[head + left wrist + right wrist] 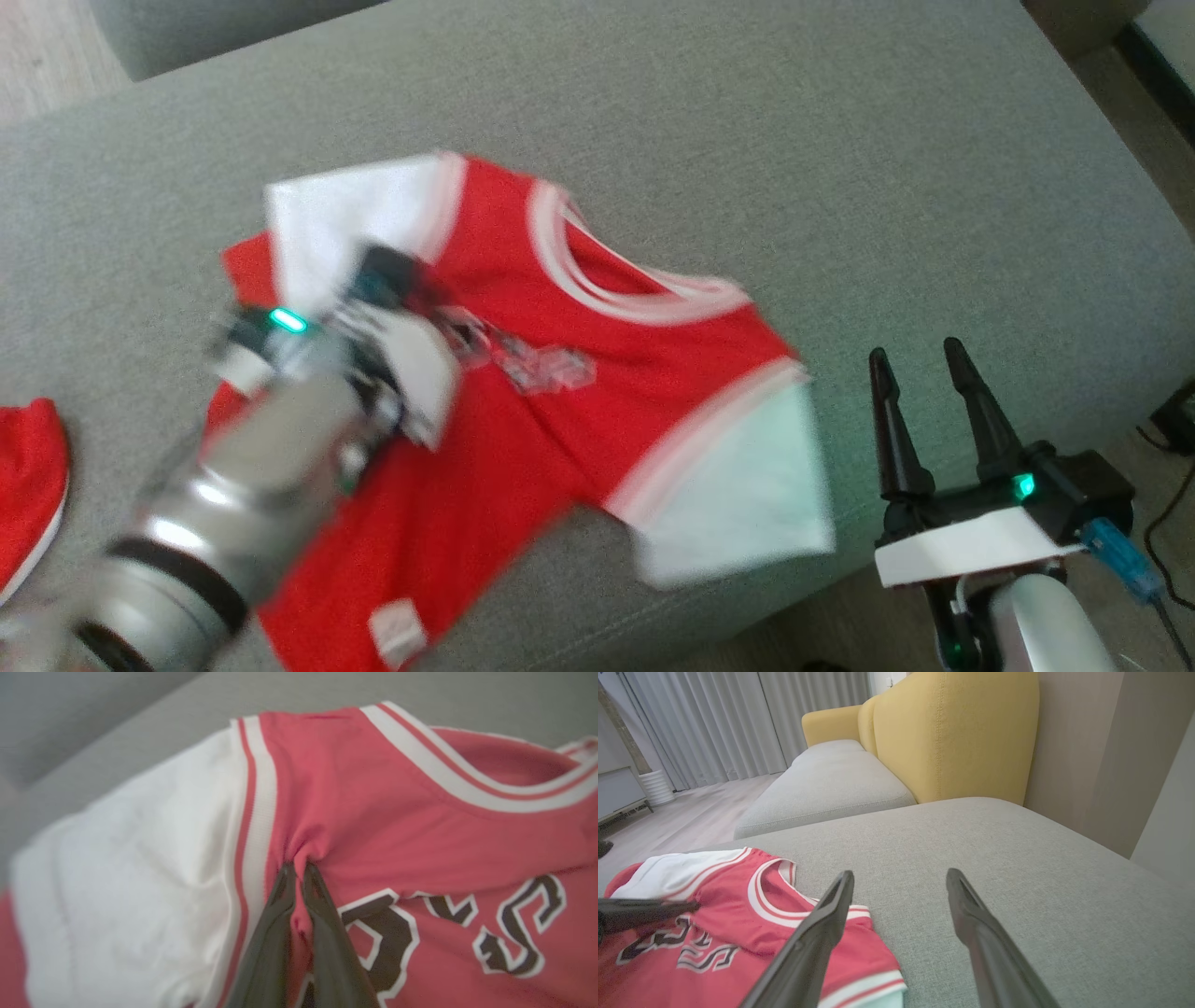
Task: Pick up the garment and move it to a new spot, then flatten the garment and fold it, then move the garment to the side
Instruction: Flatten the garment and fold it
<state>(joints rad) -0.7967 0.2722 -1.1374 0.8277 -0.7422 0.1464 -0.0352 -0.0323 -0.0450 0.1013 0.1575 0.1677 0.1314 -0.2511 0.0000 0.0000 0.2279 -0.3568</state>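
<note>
The garment (579, 373), a red jersey with white sleeves, white trim and dark lettering, lies spread on the grey sofa cushion (747, 140). My left gripper (392, 269) reaches over its left shoulder. In the left wrist view the gripper (298, 865) is shut on a pinched fold of the red cloth (397, 812), just beside the white sleeve seam. My right gripper (920, 364) stands open off the jersey's right sleeve, near the cushion's front edge. The right wrist view shows its fingers (899, 877) spread over bare cushion, with the jersey (728, 905) to their left.
Another red cloth (28, 476) lies at the far left edge of the cushion. A yellow backrest (952, 732) rises behind the seat. Cables (1167, 485) trail on the floor at the right. Bare cushion stretches behind and right of the jersey.
</note>
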